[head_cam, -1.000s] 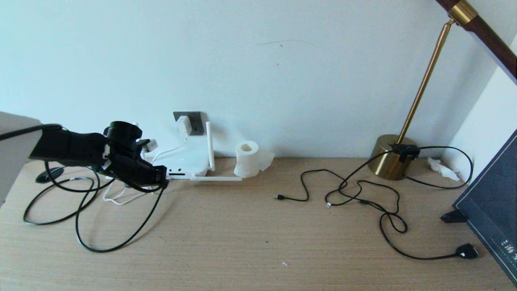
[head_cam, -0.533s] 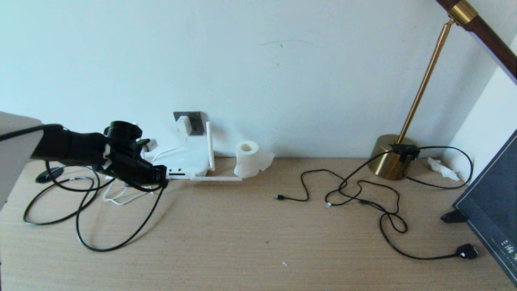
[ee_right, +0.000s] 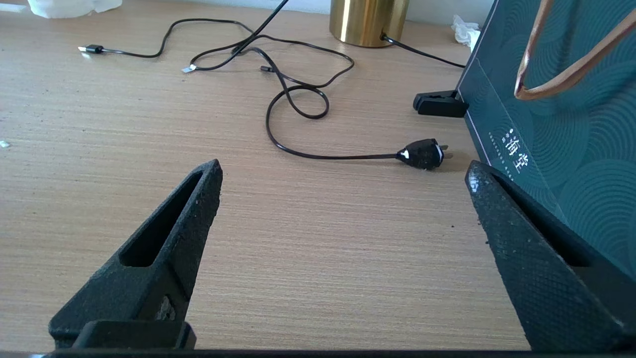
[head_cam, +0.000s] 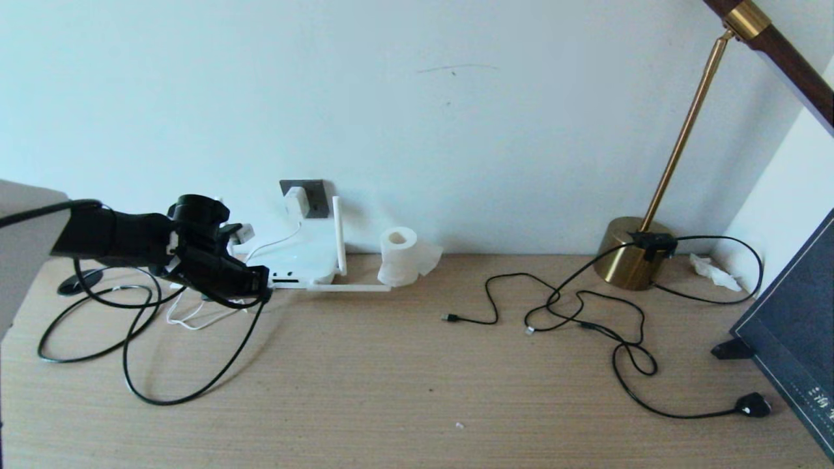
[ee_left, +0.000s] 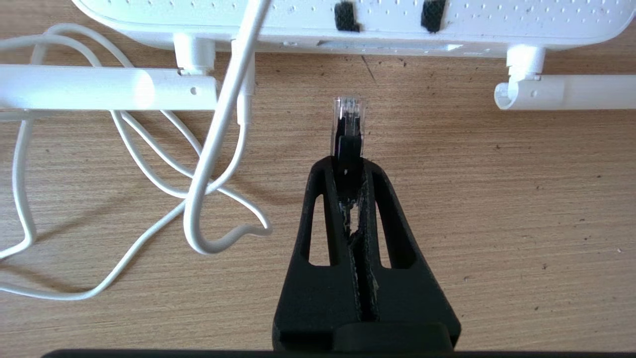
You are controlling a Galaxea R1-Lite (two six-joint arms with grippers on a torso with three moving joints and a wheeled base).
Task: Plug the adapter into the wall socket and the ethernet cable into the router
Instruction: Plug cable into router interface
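Adapter step looks done: adapter (head_cam: 295,200) sits on the wall socket (head_cam: 314,195), apparently plugged in, though the head view is too far to confirm full seating. Its thin white cord loops down over the surface (head_cam: 417,365) beside the router (head_cam: 296,257).

Step in hand: ethernet cable into router. Left claw (ee_left: 348,164) is clamped on the ethernet cable (head_cam: 189,391) just behind its plug, clear-tipped connector sticking out past the fingertips, pointing at the router's front edge, near but not touching. One long recessed port slot sits on that edge; plug is roughly lined up with it.

Next move calls for a straight push forward, keeping the plug level and square with the port, clip side correct, clear of the white cord and the antenna (ee_left: 99,87) lying alongside.

Cable is long, thin, black, slack in loops on the surface.

Right claw (ee_right: 343,209) hangs wide apart, empty, parked over the surface near the lamp plug (ee_right: 422,153).
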